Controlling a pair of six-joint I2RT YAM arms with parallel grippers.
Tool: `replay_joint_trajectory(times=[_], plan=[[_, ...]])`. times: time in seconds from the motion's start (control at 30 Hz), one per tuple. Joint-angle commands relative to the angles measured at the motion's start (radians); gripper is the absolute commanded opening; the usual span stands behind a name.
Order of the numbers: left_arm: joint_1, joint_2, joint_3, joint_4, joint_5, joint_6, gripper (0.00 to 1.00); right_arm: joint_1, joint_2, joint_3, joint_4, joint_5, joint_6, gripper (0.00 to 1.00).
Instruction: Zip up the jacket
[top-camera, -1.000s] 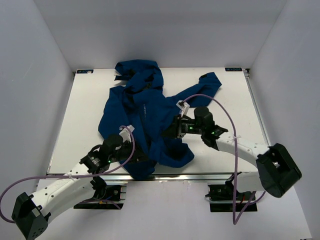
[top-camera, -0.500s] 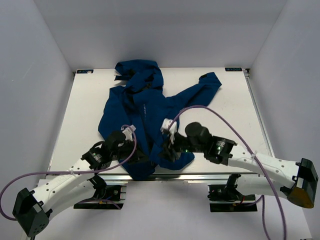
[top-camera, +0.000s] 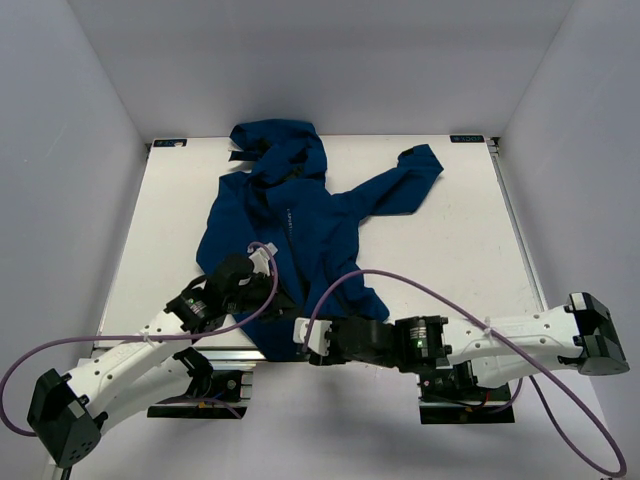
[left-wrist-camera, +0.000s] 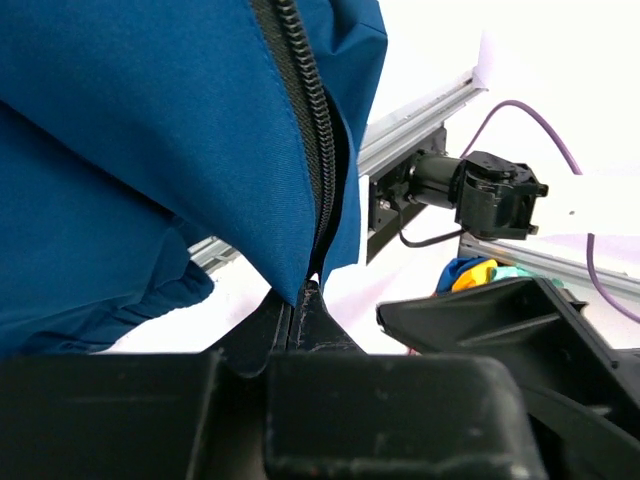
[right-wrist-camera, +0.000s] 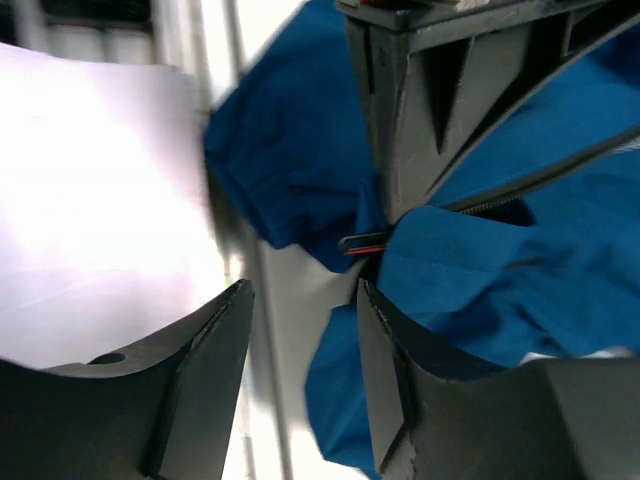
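The dark navy-blue jacket (top-camera: 290, 225) lies crumpled on the white table, hood at the back, one sleeve stretched to the right, and its bottom hem hanging over the near edge. My left gripper (top-camera: 264, 302) is shut on the jacket's bottom edge, right at the foot of the black zipper (left-wrist-camera: 312, 140); the closed jaws pinch the fabric in the left wrist view (left-wrist-camera: 297, 298). My right gripper (top-camera: 300, 344) is open and empty, raised above the table's near edge beside the hem. In the right wrist view, my right gripper (right-wrist-camera: 303, 290) faces a black-and-red zipper pull (right-wrist-camera: 365, 243) under the left gripper's fingers (right-wrist-camera: 400, 110).
The metal rail of the table's near edge (left-wrist-camera: 420, 125) runs just behind the hem. The arm base mounts (top-camera: 455, 385) sit below that edge. Purple cables (top-camera: 360, 275) loop over both arms. White walls enclose the table on three sides.
My right arm has swung from the middle of the jacket to the near edge, beside the hem. My left gripper stays shut on the jacket's bottom and has barely shifted.
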Motion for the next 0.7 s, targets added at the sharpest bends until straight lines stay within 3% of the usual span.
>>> replay_joint_trajectory(times=[0.0, 0.17, 0.67], plan=[[-0.006, -0.01, 0.052, 0.031, 0.043, 0.013, 0.0, 0.056, 0.004, -0.037, 0.158, 0.25, -0.101, 0.53], [-0.004, -0.002, 0.059, 0.036, 0.062, 0.01, 0.0, 0.09, 0.053, -0.068, 0.252, 0.285, -0.193, 0.54], [-0.004, -0.002, 0.079, 0.008, 0.068, 0.003, 0.0, 0.087, 0.131, -0.095, 0.327, 0.339, -0.241, 0.53]])
